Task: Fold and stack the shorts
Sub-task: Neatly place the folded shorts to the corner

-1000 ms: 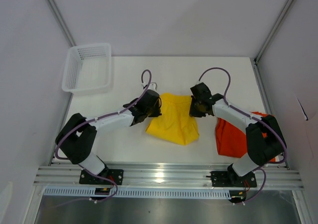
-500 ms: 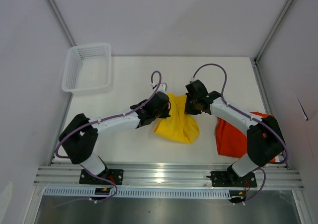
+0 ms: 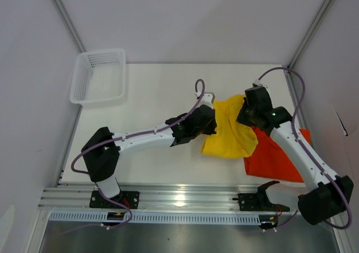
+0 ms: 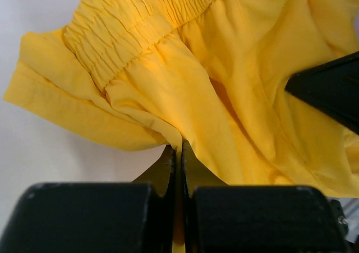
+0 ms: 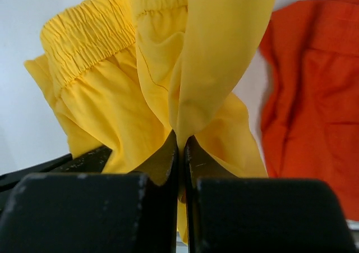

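Note:
The yellow shorts hang folded between my two grippers, right of the table's middle, their right edge overlapping the orange-red shorts that lie flat at the right. My left gripper is shut on the yellow fabric at the shorts' left side, below the gathered waistband. My right gripper is shut on the yellow fabric at the shorts' right side. The orange-red shorts also show in the right wrist view. No drawstrings or logo show.
A white mesh basket stands at the far left corner of the white table. Metal frame posts rise at both far corners. The rail with the arm bases runs along the near edge.
Both grippers have carried the yellow shorts to the right, from the table's middle until they overlap the orange-red shorts. The right arm has swung out to the right, uncovering the orange-red shorts.

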Action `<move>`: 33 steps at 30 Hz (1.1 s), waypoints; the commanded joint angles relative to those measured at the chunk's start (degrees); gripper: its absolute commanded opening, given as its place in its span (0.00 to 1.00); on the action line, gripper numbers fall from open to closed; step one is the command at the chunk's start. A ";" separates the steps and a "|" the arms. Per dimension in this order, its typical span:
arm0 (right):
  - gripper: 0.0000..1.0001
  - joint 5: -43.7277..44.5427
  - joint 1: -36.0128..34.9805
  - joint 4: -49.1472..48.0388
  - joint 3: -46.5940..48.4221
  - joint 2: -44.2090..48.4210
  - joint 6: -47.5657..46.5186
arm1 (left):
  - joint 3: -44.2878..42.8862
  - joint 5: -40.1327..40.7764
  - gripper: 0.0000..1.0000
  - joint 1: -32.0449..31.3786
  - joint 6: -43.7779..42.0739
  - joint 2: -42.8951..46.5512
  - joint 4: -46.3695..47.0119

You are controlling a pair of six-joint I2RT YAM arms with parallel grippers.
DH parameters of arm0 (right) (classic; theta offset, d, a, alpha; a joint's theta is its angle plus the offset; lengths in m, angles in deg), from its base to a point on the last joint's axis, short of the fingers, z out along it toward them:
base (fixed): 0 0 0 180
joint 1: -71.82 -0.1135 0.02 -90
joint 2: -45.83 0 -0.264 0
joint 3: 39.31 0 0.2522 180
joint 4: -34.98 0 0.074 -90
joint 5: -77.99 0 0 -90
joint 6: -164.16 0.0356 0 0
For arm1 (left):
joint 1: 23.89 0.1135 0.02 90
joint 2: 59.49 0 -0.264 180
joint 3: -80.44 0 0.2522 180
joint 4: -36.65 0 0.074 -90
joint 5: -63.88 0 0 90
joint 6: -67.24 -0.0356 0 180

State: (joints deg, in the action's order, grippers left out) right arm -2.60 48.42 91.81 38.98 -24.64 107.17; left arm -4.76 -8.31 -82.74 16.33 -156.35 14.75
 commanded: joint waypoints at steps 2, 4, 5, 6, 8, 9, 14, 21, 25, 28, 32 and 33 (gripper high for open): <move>0.00 5.35 5.10 7.02 0.59 8.75 0.82 | -8.36 0.48 0.00 -5.65 1.95 -4.37 1.64; 0.00 7.46 8.09 10.71 0.51 11.14 1.78 | -12.48 0.30 0.00 -7.67 2.48 -6.40 1.64; 0.00 8.42 8.97 11.85 0.33 13.24 2.14 | -14.32 -0.39 0.00 -8.29 2.57 -8.50 1.72; 0.00 10.52 9.68 13.78 0.16 14.30 2.40 | -15.21 -0.75 0.00 -9.43 2.92 -9.57 2.07; 0.00 13.51 12.14 15.11 -0.98 16.94 2.75 | -18.73 -1.54 0.00 -10.49 2.83 -12.55 2.78; 0.00 13.70 13.37 15.90 -1.42 17.74 2.67 | -19.43 -1.63 0.00 -11.37 2.66 -13.43 3.48; 0.00 7.14 26.35 13.80 -5.73 21.17 -0.23 | -26.02 -2.59 0.00 -12.78 1.34 -18.88 5.41; 0.00 1.32 39.11 9.67 -10.64 24.42 -0.84 | -28.05 -5.76 0.00 -13.39 0.81 -23.63 10.51; 0.00 -9.29 48.43 6.42 -12.23 22.76 -4.27 | -29.81 -5.59 0.00 -13.83 0.37 -26.53 11.04; 0.00 -16.24 55.37 4.75 -13.11 21.18 -6.73 | -31.30 -5.59 0.00 -14.01 0.46 -28.11 11.30; 0.00 -17.32 56.44 2.82 -13.56 20.12 -6.82 | -32.80 -5.85 0.00 -14.45 0.72 -29.96 11.48; 0.00 -17.23 56.71 2.72 -13.38 19.94 -7.08 | -33.15 -5.85 0.00 -14.54 0.72 -30.32 11.39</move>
State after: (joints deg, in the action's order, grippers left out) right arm -15.01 104.37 99.72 24.90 -4.71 102.21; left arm -34.27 -13.10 -96.27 17.34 -185.90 22.46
